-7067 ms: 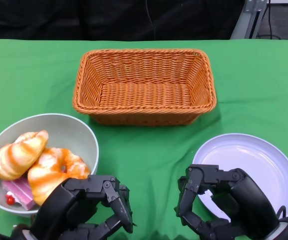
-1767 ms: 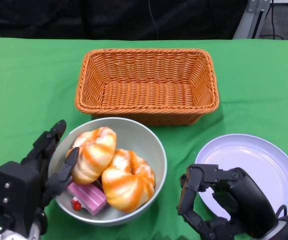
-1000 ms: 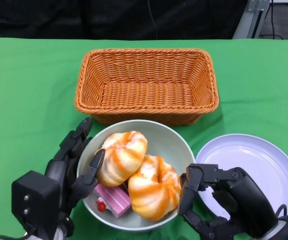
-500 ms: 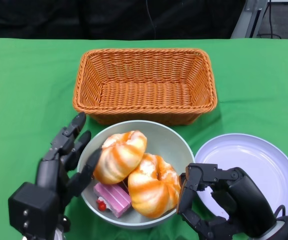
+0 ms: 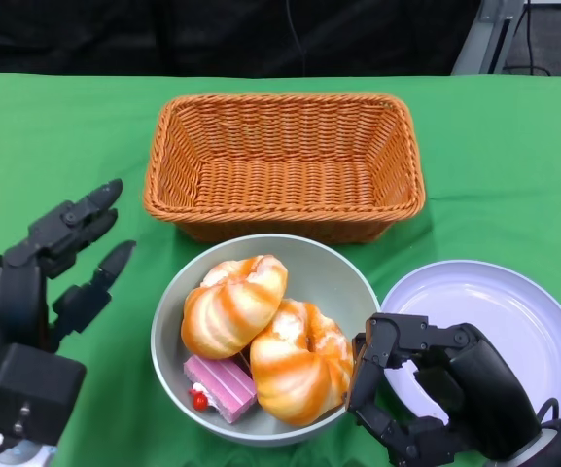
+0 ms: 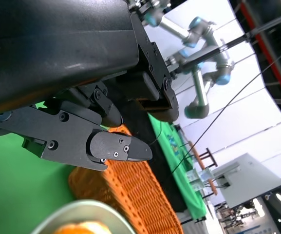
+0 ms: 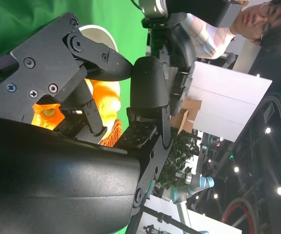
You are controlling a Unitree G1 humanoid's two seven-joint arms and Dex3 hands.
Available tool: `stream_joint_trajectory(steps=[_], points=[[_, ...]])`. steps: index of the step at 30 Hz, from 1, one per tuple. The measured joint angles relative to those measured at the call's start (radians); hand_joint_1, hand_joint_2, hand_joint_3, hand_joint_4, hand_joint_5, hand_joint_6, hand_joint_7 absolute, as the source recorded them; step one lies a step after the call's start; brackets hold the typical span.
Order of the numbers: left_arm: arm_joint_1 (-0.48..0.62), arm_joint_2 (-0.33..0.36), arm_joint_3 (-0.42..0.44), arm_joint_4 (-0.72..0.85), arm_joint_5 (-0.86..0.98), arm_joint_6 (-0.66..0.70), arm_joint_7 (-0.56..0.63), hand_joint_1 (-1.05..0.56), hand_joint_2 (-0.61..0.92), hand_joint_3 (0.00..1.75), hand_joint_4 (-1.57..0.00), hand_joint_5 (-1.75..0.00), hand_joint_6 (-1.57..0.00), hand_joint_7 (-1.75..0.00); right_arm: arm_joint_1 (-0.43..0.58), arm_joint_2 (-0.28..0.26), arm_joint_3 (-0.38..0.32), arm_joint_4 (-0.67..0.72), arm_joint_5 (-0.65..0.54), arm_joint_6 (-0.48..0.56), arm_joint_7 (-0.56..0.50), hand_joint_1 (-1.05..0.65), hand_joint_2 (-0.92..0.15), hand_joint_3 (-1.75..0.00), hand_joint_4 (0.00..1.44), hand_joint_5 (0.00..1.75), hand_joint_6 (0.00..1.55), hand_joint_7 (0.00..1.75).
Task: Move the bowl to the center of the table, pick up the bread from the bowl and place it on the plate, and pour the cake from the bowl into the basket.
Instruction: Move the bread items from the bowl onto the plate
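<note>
- The bowl (image 5: 265,336) has slid from the table's left edge to the middle, and the left hand (image 5: 52,268) has let go and drawn back to the left, fingers spread, holding nothing.
- The bowl now sits just in front of the basket (image 5: 282,165), beside the plate (image 5: 484,326), likely so both are within reach.
- Two breads (image 5: 231,304) and the pink cake (image 5: 220,382) lie inside.
- The right hand (image 5: 426,389) waits above the bowl's right rim, fingers curled, grasping nothing.

Grey bowl (image 5: 178,292), orange woven basket (image 5: 284,165), lilac plate (image 5: 494,306), green table (image 5: 513,156), pink cake (image 5: 220,386).
</note>
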Motion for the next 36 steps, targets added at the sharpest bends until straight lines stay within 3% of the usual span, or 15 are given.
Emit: stream_joint_trajectory(steps=[1, 4, 5, 7, 9, 14, 17, 19, 22, 24, 29, 36], points=[[-0.002, 0.002, 0.001, 0.008, -0.024, -0.009, -0.014, -0.18, 0.92, 0.18, -1.03, -0.21, -1.04, -0.14, 0.000, 0.000, -0.002, 0.000, 0.000, 0.000, -0.003, -0.24, -0.48, -0.97, 0.91, 1.54, 0.84, 1.33], [-0.015, 0.009, 0.000, 0.041, -0.087, -0.038, -0.067, -0.10, 0.92, 0.22, -0.90, -0.94, -1.22, -0.21, 0.000, 0.004, -0.011, 0.000, -0.010, -0.003, -0.020, -0.25, -0.47, -0.97, 0.90, 1.53, 0.84, 1.31], [-0.021, 0.014, 0.000, 0.052, -0.093, -0.042, -0.079, -0.09, 0.92, 0.27, -0.87, -1.10, -1.20, -0.33, 0.000, 0.006, -0.014, 0.000, -0.021, -0.008, -0.029, -0.25, -0.46, -0.97, 0.90, 1.53, 0.84, 1.30], [-0.035, 0.030, -0.003, 0.084, -0.122, -0.061, -0.130, -0.07, 0.90, 0.36, -0.85, -1.20, -1.08, -0.58, 0.000, 0.011, -0.019, 0.000, -0.042, -0.014, -0.051, -0.25, -0.45, -0.97, 0.90, 1.53, 0.84, 1.27], [-0.045, 0.046, -0.005, 0.119, -0.162, -0.082, -0.196, -0.06, 0.89, 0.39, -0.82, -1.25, -1.01, -0.72, 0.000, 0.016, -0.026, 0.000, -0.069, -0.026, -0.076, -0.26, -0.43, -1.00, 0.90, 1.50, 0.86, 1.20], [-0.052, 0.053, 0.011, 0.174, -0.326, -0.094, -0.392, -0.07, 0.88, 0.41, -0.80, -1.28, -0.98, -0.80, -0.014, 0.016, -0.059, 0.000, -0.158, -0.067, -0.154, -0.23, -0.40, -1.05, 0.79, 1.40, 0.79, 1.04], [-0.052, 0.059, 0.024, 0.198, -0.377, -0.094, -0.473, -0.08, 0.86, 0.42, -0.80, -1.29, -0.96, -0.83, -0.034, -0.005, -0.080, 0.000, -0.260, -0.099, -0.201, -0.18, -0.56, -0.71, 0.69, 1.19, 0.74, 0.79], [-0.053, 0.059, 0.035, 0.215, -0.402, -0.094, -0.514, -0.08, 0.86, 0.43, -0.81, -1.29, -0.96, -0.83, -0.056, -0.035, -0.094, -0.001, -0.325, -0.126, -0.222, -0.21, -0.73, -0.31, 0.66, 0.96, 0.74, 0.55], [-0.056, 0.059, 0.057, 0.249, -0.416, -0.094, -0.539, -0.10, 0.85, 0.43, -0.82, -1.28, -0.97, -0.81, -0.100, -0.086, -0.104, -0.002, -0.402, -0.167, -0.251, -0.27, -0.83, -0.06, 0.63, 0.73, 0.73, 0.31], [-0.064, 0.056, 0.063, 0.266, -0.422, -0.096, -0.550, -0.11, 0.85, 0.44, -0.81, -1.28, -0.97, -0.81, -0.122, -0.109, -0.105, -0.012, -0.448, -0.173, -0.263, -0.35, -0.84, -0.01, 0.63, 0.59, 0.74, 0.17], [-0.076, 0.047, 0.065, 0.284, -0.421, -0.111, -0.557, -0.10, 0.85, 0.46, -0.79, -1.31, -0.96, -0.82, -0.155, -0.138, -0.105, -0.101, -0.567, -0.104, -0.289, -0.52, -0.82, 0.00, 0.63, 0.39, 0.73, 0.04], [-0.079, 0.033, 0.064, 0.310, -0.397, -0.124, -0.561, -0.09, 0.85, 0.48, -0.79, -1.32, -0.96, -0.82, -0.178, -0.141, -0.074, -0.292, -0.756, 0.123, -0.266, -0.66, -0.82, -0.01, 0.59, 0.26, 0.64, 0.00]])
